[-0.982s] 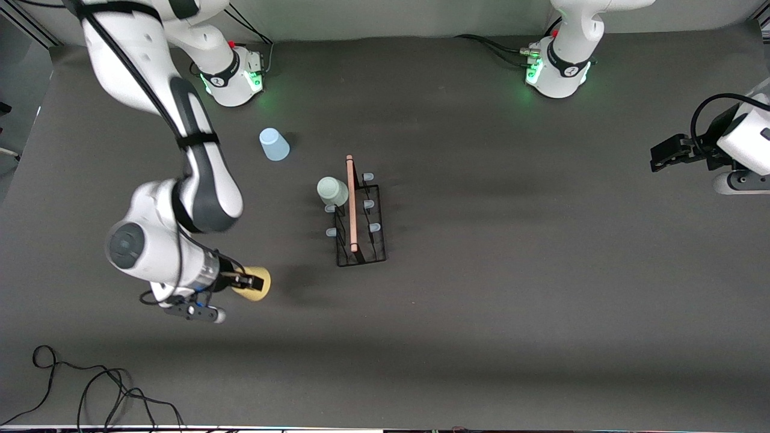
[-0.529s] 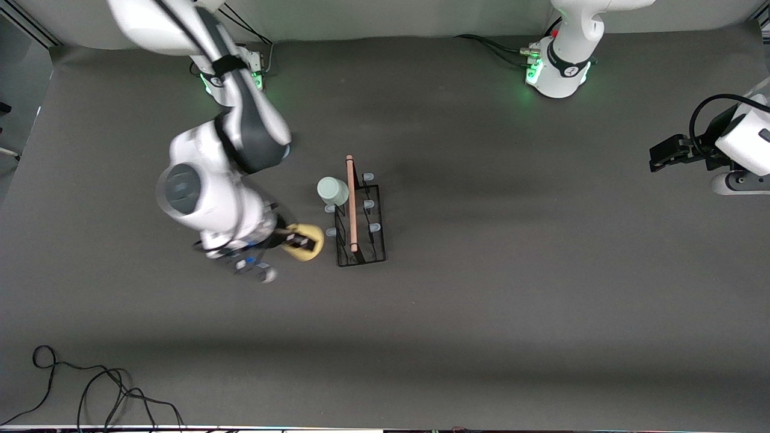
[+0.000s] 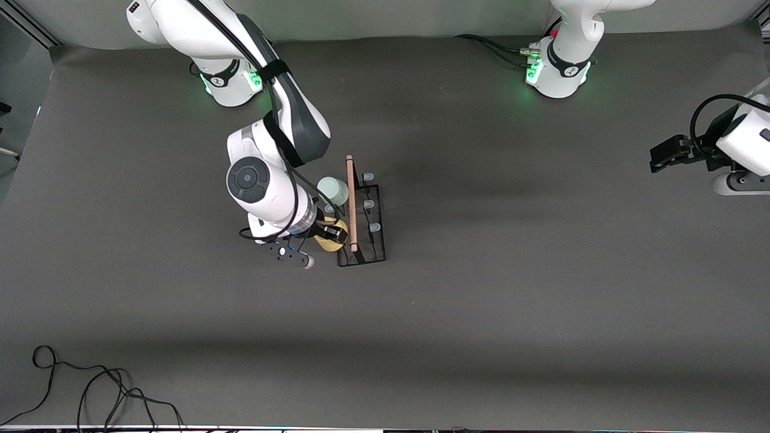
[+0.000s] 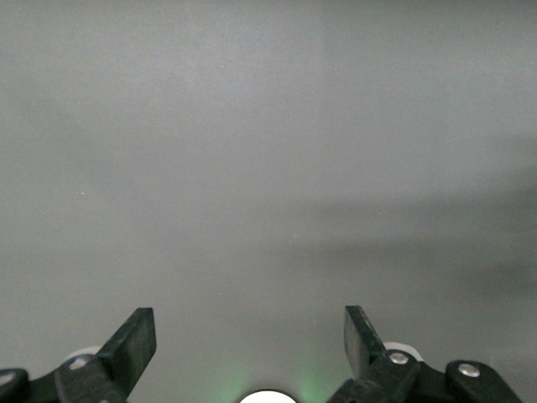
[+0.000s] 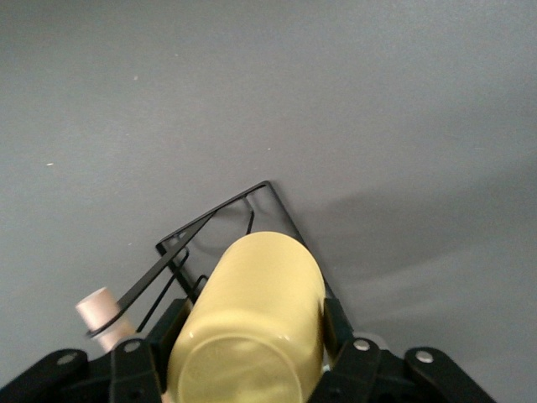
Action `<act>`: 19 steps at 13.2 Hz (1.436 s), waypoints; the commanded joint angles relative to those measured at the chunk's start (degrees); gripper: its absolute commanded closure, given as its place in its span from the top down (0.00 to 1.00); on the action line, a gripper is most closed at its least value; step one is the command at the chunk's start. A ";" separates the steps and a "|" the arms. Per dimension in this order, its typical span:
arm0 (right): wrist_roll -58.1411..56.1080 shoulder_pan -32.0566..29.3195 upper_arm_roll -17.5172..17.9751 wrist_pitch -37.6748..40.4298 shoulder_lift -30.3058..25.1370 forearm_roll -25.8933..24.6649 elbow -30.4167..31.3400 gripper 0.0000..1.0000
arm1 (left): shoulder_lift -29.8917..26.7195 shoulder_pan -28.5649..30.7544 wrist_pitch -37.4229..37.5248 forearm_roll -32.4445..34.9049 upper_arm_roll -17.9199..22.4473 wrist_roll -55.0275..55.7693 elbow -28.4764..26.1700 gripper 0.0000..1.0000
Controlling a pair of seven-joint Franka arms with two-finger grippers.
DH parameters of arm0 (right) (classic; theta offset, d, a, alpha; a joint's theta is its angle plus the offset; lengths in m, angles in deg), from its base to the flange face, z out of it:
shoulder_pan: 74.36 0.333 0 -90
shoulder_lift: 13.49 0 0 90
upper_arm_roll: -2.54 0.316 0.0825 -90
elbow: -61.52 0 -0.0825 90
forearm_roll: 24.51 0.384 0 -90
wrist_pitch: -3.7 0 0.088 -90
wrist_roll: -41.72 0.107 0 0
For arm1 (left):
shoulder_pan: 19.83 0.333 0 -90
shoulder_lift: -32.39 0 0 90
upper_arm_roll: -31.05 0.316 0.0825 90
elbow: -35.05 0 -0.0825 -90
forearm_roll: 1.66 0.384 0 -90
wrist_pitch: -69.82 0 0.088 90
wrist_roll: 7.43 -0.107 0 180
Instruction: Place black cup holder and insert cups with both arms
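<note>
The black wire cup holder, with its rectangular base, light wooden rod handle along the top and pale-blue-tipped pegs, stands on the dark grey worktop near its middle, somewhat toward the right arm's end and closer to the edge where the bases stand than to the edge nearest the front camera.

A small pale grey-green plastic cup sits on 1 peg on the side of the rack facing the right arm's end.

The right gripper is at that same side of the rack, at the end nearer the front camera, its 2 black fingers clamped on a small yellow plastic cup. In the right wrist view the yellow cup lies between the fingers with its closed bottom toward the camera, and a corner of the rack's wire base shows just past it.

The left gripper waits over the worktop's edge at the left arm's end, fingers spread apart with nothing between them.
</note>
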 commanded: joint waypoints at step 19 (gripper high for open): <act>-32.35 0.50 -30.48 37.64 -14.32 -9.21 -17.31 1.00 | -0.65 -1.02 -1.37 0.10 0.35 0.73 -0.65 1.00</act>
